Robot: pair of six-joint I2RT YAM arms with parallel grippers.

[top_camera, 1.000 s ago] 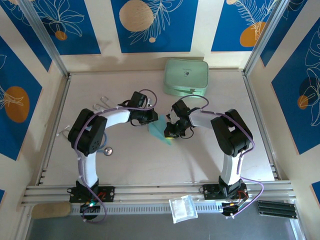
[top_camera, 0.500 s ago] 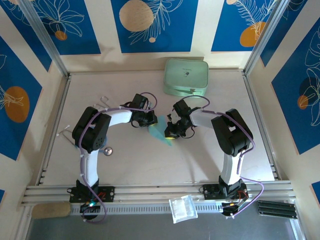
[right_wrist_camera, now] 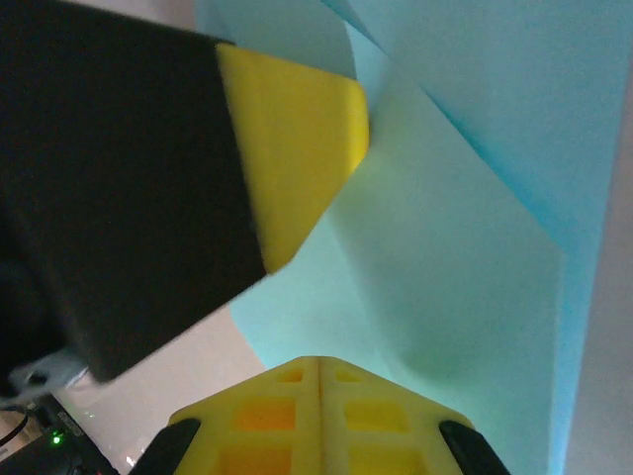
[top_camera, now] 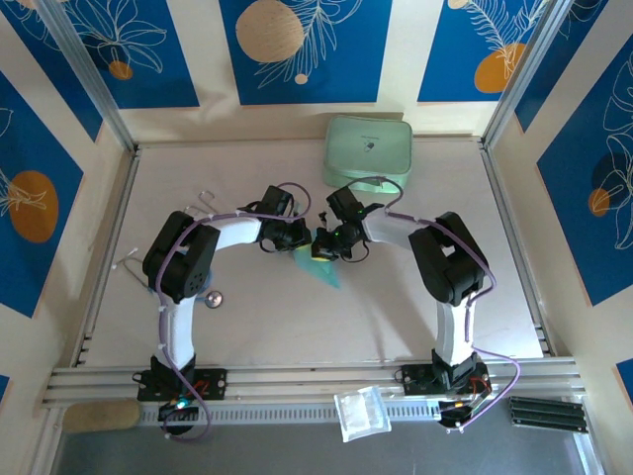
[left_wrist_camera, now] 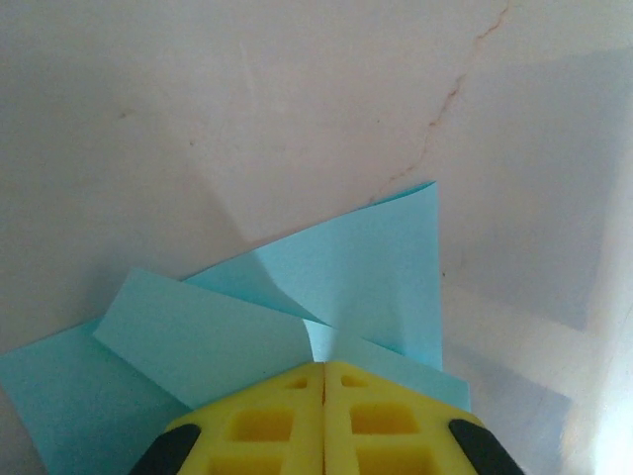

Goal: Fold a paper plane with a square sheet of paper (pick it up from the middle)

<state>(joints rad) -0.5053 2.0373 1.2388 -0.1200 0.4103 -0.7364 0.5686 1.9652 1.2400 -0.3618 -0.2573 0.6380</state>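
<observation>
**A:** Hands?

**B:** Left hand (top_camera: 300, 237) is clenched. In its wrist view the yellow pads (left_wrist_camera: 267, 430) sit flat against each other with no gap. A raised fold of the square sheet of paper (top_camera: 324, 269) runs straight into the tips, so it's grasping the sheet at that fold.

**A:** Right?

**B:** Right hand (top_camera: 318, 248) is clenched too, jaws fully together. Its tips are against the paper surface. Can't tell whether it pinches a layer or just touches it.

**A:** Where's the sheet?

**B:** Mid-worktop (top_camera: 257, 327), between the two hands, which nearly meet over its far end. From above, its near end tapers to a point toward the arm bases. It's part folded. The left wrist view shows overlapping flaps, one corner pointing away from the hand, with edges lying on the worktop and the middle lifted. In the right wrist view, one pad of the left hand (right_wrist_camera: 297, 139) touches the paper just above a long crease.

**A:** Anything nearby?

**B:** Mint-green case (top_camera: 368, 151) at the far edge, well apart from the paper.
</observation>
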